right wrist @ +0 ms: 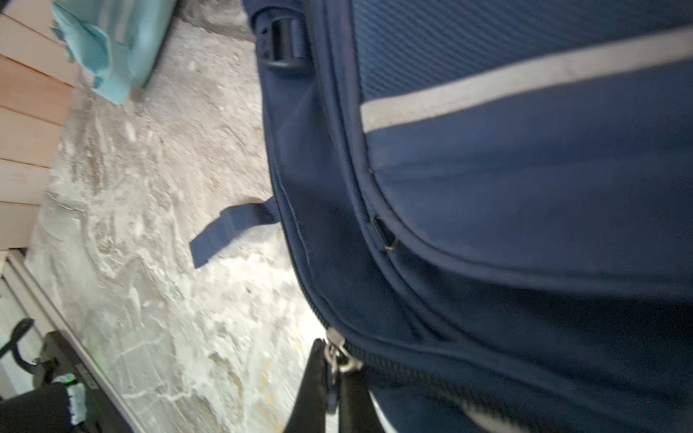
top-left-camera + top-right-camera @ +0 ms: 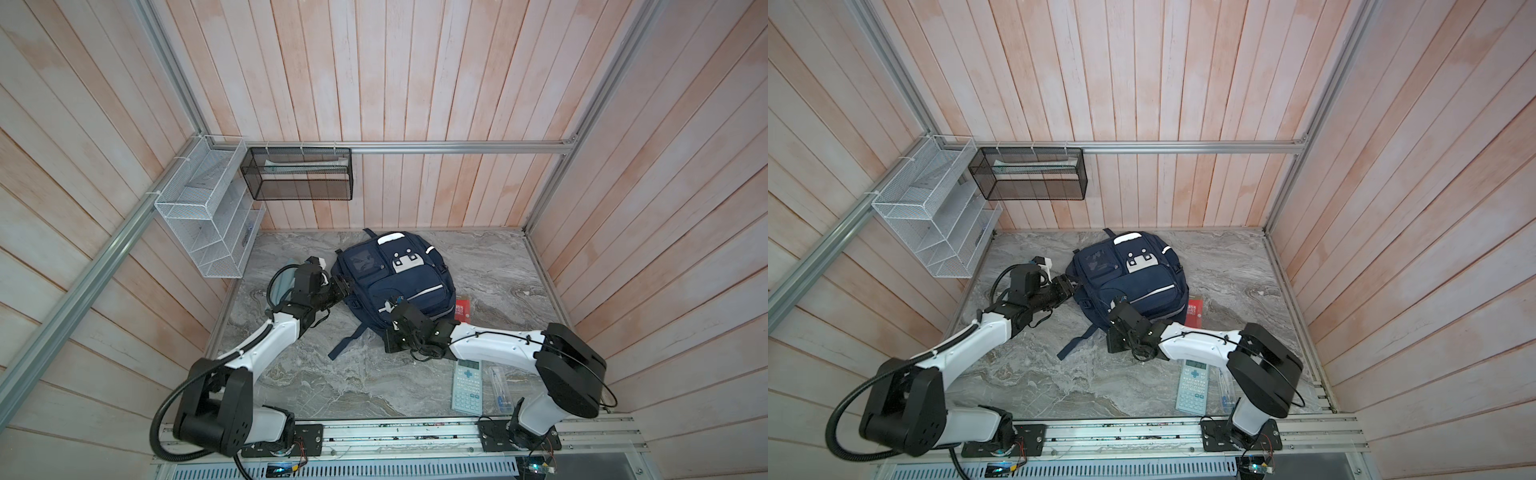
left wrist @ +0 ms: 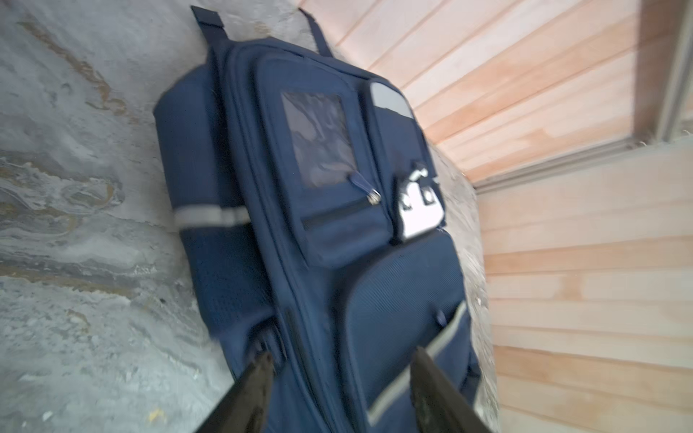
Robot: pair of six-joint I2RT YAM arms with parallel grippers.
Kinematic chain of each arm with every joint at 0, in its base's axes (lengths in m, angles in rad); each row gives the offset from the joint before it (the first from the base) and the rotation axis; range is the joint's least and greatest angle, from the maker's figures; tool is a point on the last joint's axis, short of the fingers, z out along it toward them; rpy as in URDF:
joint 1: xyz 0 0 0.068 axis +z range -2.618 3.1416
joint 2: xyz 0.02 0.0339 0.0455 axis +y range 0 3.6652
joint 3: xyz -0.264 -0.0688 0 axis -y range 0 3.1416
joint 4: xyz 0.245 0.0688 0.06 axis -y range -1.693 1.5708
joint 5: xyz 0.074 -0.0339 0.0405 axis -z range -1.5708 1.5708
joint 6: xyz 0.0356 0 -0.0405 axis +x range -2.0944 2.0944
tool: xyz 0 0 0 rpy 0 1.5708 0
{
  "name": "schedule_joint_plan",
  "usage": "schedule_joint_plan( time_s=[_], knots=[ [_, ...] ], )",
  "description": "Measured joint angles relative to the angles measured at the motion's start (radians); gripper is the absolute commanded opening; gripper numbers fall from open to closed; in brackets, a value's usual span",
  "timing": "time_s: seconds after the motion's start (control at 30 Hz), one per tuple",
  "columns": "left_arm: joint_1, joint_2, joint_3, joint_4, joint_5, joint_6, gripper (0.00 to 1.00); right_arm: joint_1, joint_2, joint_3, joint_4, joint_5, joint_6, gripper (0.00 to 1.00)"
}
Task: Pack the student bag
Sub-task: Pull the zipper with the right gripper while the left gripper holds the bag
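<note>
Top views both show the student bag (image 2: 395, 286) (image 2: 1129, 282) lying front-up on the marble tabletop (image 2: 324, 386), toward the back wall and roughly midway between the two side walls, with a dark strap (image 2: 345, 343) trailing toward the near edge. The left gripper (image 2: 343, 287) (image 2: 1069, 286) sits at the bag's left side; in the left wrist view its jaws stand well apart, one finger (image 3: 258, 390) at the bag's side seam and the other over the lower front pocket, and blur hides whether either touches the fabric. The right gripper (image 2: 392, 304) (image 2: 1115, 303) is at the bag's near edge, and the right wrist view shows its jaws pressed together on the metal zipper pull (image 1: 339, 360) of the main zip. A red booklet (image 2: 463, 309) lies just beside the bag's right side, partly tucked under it. A pale calculator (image 2: 467, 386) and a clear case (image 2: 498, 388) lie side by side near the front rail, partly under the right arm. A pale blue cloth item (image 1: 112, 45) lies on the table apart from the bag.
</note>
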Motion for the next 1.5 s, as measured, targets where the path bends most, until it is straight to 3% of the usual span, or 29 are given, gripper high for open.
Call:
schedule_joint_plan(
  time_s=[0.13, 0.3, 0.33, 0.37, 0.43, 0.47, 0.6, 0.73, 0.97, 1.13, 1.23, 1.3, 1.33, 1.5],
  knots=[
    [-0.052, -0.128, -0.186, 0.068, 0.042, -0.105, 0.86, 0.006, 0.088, 0.107, 0.04, -0.045, -0.018, 0.0],
    [-0.066, -0.026, -0.284, 0.169, 0.076, -0.22, 0.85, 0.021, 0.091, 0.106, 0.05, -0.058, -0.039, 0.0],
    [-0.068, 0.005, -0.279, 0.199, 0.079, -0.235, 0.78, 0.024, 0.091, 0.102, 0.055, -0.058, -0.042, 0.0],
    [-0.071, 0.041, -0.266, 0.221, 0.082, -0.25, 0.63, 0.027, 0.091, 0.097, 0.058, -0.058, -0.043, 0.0],
    [-0.082, 0.105, -0.233, 0.266, 0.092, -0.266, 0.17, 0.033, 0.09, 0.085, 0.07, -0.064, -0.046, 0.0],
    [-0.086, 0.134, -0.215, 0.283, 0.097, -0.269, 0.0, 0.036, 0.089, 0.08, 0.072, -0.067, -0.046, 0.0],
    [-0.075, 0.159, -0.18, 0.251, 0.107, -0.251, 0.0, 0.032, 0.064, 0.056, 0.067, -0.053, -0.046, 0.0],
    [-0.021, 0.124, -0.152, 0.184, 0.18, -0.219, 0.0, -0.005, -0.052, -0.053, 0.067, -0.037, -0.046, 0.0],
    [0.08, 0.102, -0.056, 0.034, 0.229, -0.119, 0.0, -0.188, -0.277, -0.308, 0.029, -0.024, -0.055, 0.0],
    [0.091, 0.134, -0.024, -0.012, 0.247, -0.074, 0.0, -0.298, -0.338, -0.344, -0.009, -0.045, -0.09, 0.0],
    [0.103, 0.196, 0.043, -0.049, 0.227, -0.031, 0.23, -0.255, -0.322, -0.318, -0.023, -0.047, -0.087, 0.0],
    [0.121, 0.196, 0.064, -0.047, 0.174, -0.008, 0.55, -0.199, -0.277, -0.269, -0.026, -0.048, -0.066, 0.0],
    [0.128, 0.173, 0.059, -0.05, 0.148, -0.007, 0.65, -0.176, -0.255, -0.244, -0.024, -0.048, -0.056, 0.0],
    [0.118, -0.121, -0.024, -0.091, 0.088, -0.008, 0.75, -0.068, -0.098, -0.056, -0.025, -0.043, -0.007, 0.0]
  ],
)
